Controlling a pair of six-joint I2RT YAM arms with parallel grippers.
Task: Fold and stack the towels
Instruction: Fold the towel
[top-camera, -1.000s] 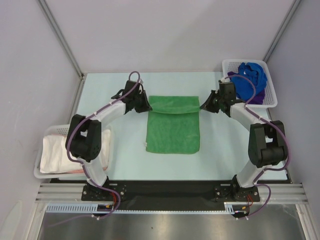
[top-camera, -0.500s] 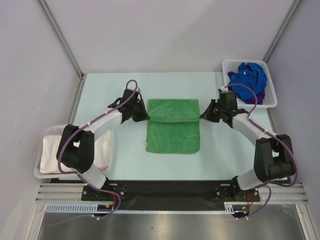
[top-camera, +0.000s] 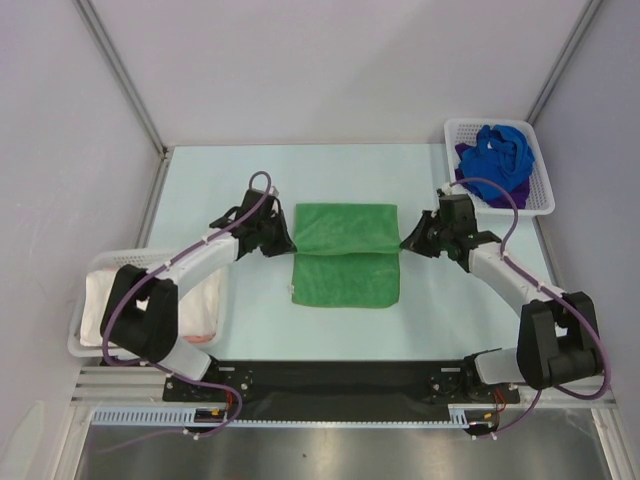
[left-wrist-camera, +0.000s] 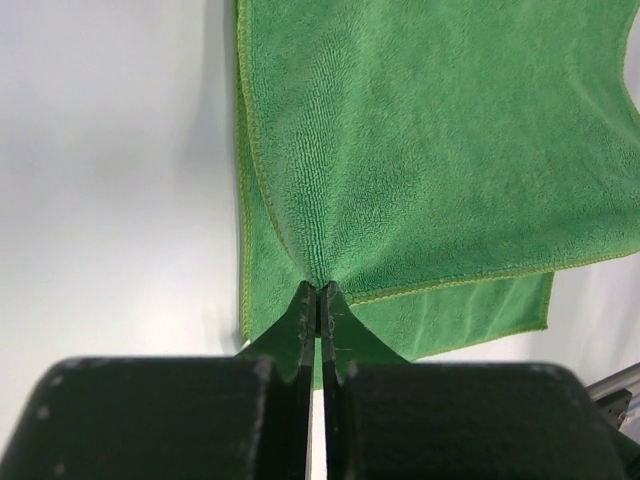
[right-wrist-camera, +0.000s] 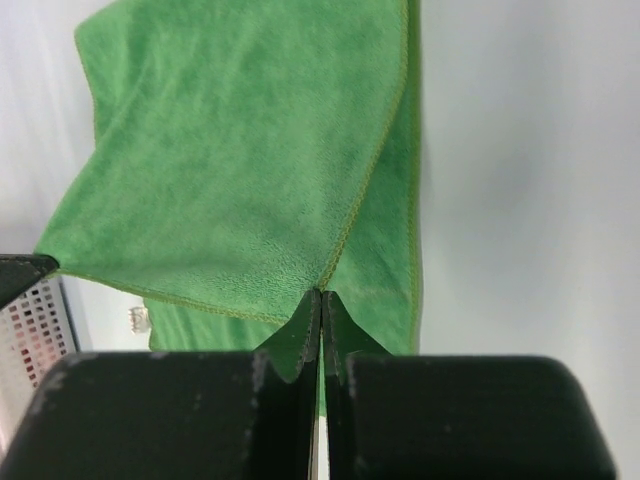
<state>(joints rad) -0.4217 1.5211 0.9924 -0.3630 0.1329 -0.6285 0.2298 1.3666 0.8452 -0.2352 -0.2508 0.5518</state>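
Top view: green towel (top-camera: 345, 255) mid-bench, far edge lifted into a fold. Left gripper (top-camera: 285, 243) and right gripper (top-camera: 408, 241) each clamp a corner of it.

Wrist views: both pinches thin. Keep corners level, lay edge on near hem.

Both arms have white link tubes with chunky black joint housings, and purple cables loop along them. The left gripper (top-camera: 283, 238) and right gripper (top-camera: 407, 240) are black with tapering wedge-shaped fingers.
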